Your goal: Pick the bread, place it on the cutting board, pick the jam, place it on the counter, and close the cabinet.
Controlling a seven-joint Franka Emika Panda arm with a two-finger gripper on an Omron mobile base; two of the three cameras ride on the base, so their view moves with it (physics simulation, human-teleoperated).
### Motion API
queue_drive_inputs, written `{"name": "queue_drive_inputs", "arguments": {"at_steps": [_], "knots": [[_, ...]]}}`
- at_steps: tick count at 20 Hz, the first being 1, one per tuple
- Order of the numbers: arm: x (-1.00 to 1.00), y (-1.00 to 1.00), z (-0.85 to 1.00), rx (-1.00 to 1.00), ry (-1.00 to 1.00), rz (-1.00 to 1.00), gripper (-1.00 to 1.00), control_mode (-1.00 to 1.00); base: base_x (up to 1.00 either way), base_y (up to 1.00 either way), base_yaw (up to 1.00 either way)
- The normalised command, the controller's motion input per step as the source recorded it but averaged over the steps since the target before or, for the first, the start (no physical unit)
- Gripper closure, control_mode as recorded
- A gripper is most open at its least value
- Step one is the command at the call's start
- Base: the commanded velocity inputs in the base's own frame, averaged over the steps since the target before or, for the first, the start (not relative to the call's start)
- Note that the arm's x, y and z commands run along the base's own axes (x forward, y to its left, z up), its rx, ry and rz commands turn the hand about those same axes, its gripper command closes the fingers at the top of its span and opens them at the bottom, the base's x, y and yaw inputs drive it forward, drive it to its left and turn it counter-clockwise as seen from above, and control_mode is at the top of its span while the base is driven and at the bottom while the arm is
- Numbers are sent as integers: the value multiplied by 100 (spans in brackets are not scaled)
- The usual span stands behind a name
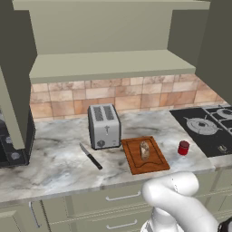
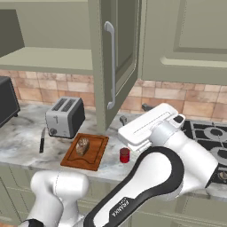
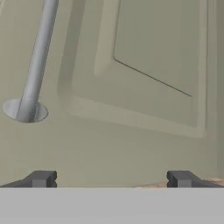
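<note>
The bread (image 1: 144, 150) (image 2: 82, 146) lies on the reddish cutting board (image 1: 136, 161) (image 2: 95, 156). The red jam (image 1: 183, 147) (image 2: 124, 155) stands upright on the marbled counter (image 1: 59, 158) (image 2: 26, 128), just right of the board. The cabinet (image 1: 113, 65) above is open, and its right door (image 2: 122, 44) (image 3: 144, 65) swings out over the counter. My gripper (image 2: 135, 113) (image 3: 111, 179) is open and holds nothing. It sits close to the outer face of that door, below and right of the silver bar handle (image 2: 111, 66) (image 3: 37, 61).
A silver toaster (image 1: 104, 126) (image 2: 65, 117) stands behind the board, with a black-handled knife (image 1: 90, 156) (image 2: 42, 140) to its left. The black stovetop (image 1: 208, 127) (image 2: 213, 137) lies to the right. A dark appliance (image 1: 13, 145) sits at the far left.
</note>
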Motion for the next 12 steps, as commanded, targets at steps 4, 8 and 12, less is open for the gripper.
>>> {"name": "queue_drive_inputs", "arguments": {"at_steps": [4,8,12], "knots": [[14,-9,0,0,0,8,-100,-100,0,0,0],[14,-6,0,0,0,8,-100,-100,0,0,0],[13,-2,0,0,0,8,-100,-100,0,0,0]]}}
